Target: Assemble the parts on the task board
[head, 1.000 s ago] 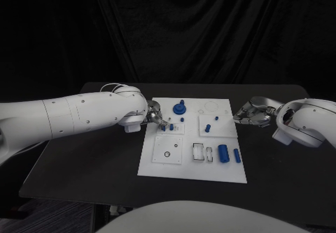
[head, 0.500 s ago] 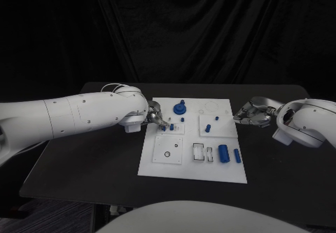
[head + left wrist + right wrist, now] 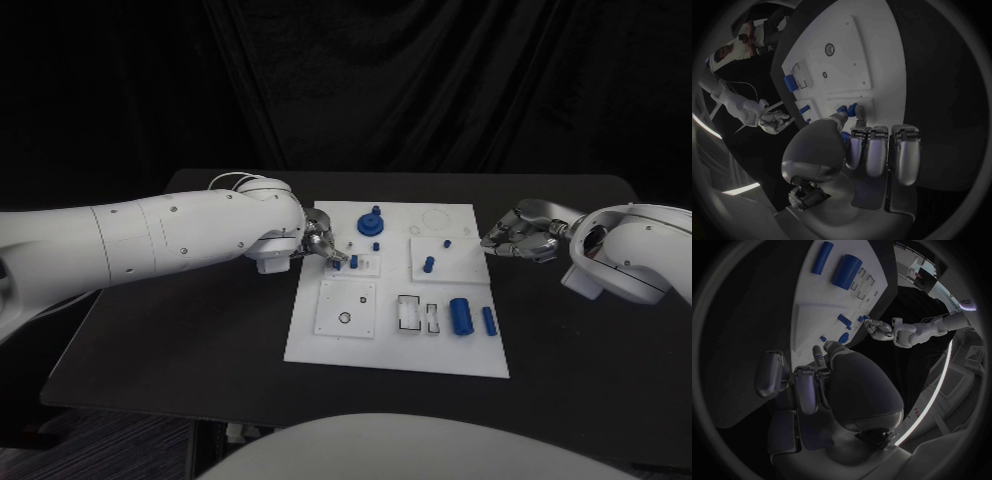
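Head view: the left hand sits at the task board's left edge, fingers pinching a small blue peg, probably to seat it in its plate. Left wrist view: the fingers close around that peg. Right wrist view: the right hand waits off the board over the dark surface, fingers curled, holding nothing.

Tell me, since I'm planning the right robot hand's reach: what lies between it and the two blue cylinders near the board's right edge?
Head view: the right end of the raised white plate, then bare white task board, separate the right robot hand from the cylinders.
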Motion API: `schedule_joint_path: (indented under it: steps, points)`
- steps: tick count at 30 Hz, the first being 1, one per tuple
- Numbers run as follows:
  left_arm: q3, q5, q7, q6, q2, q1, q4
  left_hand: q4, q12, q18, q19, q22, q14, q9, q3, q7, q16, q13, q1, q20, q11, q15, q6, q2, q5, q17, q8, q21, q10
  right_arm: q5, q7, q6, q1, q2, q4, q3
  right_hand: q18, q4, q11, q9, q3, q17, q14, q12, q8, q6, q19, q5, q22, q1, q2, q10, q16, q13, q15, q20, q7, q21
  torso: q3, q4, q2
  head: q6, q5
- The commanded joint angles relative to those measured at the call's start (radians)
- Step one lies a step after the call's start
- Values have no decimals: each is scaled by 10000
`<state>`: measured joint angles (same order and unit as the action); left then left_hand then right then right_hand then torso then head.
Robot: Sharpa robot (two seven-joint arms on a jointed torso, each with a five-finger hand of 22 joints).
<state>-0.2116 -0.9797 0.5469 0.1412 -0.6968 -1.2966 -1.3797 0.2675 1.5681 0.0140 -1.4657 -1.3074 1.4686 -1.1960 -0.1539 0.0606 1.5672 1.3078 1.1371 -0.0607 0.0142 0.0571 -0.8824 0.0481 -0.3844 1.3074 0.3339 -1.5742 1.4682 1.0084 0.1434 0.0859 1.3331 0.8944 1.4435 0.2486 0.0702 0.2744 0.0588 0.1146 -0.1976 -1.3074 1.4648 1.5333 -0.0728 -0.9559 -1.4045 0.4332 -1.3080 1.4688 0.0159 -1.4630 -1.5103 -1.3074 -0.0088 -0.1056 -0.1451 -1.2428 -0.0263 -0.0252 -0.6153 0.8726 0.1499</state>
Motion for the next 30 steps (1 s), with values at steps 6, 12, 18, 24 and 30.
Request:
schedule_joint_path:
  steps: [6, 12, 18, 24, 30]
  points:
    - [6, 55, -137, 263, 14, 29, -14, -125, -5, -140, -1051, -2634, 936, 9, -381, -71, -56, 2599, 317, 11, -33, -17, -58, -125, -464, 2417, -24, 35, 987, 45, 118, -12, -26, 4, 6, -8, 94, -20, 46, 5, -63, -1691, 655, -56, 0, -57, 66, 30, -1556, 115, 0, -332, 63, -1897, 38, 23, 13, 23, -1, 1, 0, 0, 13]
    - [6, 55, -146, 333, 22, 38, -17, -223, -4, -140, -1051, -2634, 938, 216, -679, -103, -54, 2601, 430, -19, -2, 12, -244, -236, -524, 2422, -166, 35, 988, 45, 128, -41, -27, -6, 3, -8, 100, -21, 45, 9, -80, -1683, 651, -62, -7, -73, 78, 35, -1548, 119, -12, -323, 68, -1888, 38, 24, 18, 51, 2, -5, -3, 0, 23]
    - [6, 55, -190, 319, 21, 46, -18, -414, -7, -140, -1051, -2634, 943, 451, -1106, -133, -50, 2597, 563, -52, 35, 45, -424, -393, -684, 2433, -343, 35, 984, 45, 150, -74, -29, -9, 2, -8, 102, -22, 42, 13, -87, -1667, 644, -63, -15, -88, 82, 36, -1546, 121, -17, -321, 80, -1886, 37, 25, 21, 61, 2, 1, -4, 0, 19]
    - [6, 55, -237, 220, -2, 53, -16, -511, -5, -140, -1051, -2634, 944, 518, -1337, -139, -49, 2599, 594, -65, 43, 57, -481, -470, -824, 2436, -399, 35, 987, 45, 176, -100, -29, 1, -4, -8, 108, -23, 42, 13, -89, -1653, 638, -72, -16, -91, 95, 36, -1538, 122, -16, -304, 89, -1870, 36, 25, 21, 85, -1, 1, -2, 0, 11]
    - [6, 55, -309, 85, -25, 56, -17, -679, -16, -140, -1051, -2634, 943, 562, -1758, -145, -51, 2589, 597, -79, 55, 67, -543, -610, -1145, 2432, -447, 35, 975, 45, 185, -102, -29, 5, -13, -8, 114, -23, 42, 13, -89, -1643, 633, -75, -16, -91, 109, 36, -1529, 122, -15, -299, 97, -1864, 36, 25, 21, 113, -1, -4, 4, 0, 15]
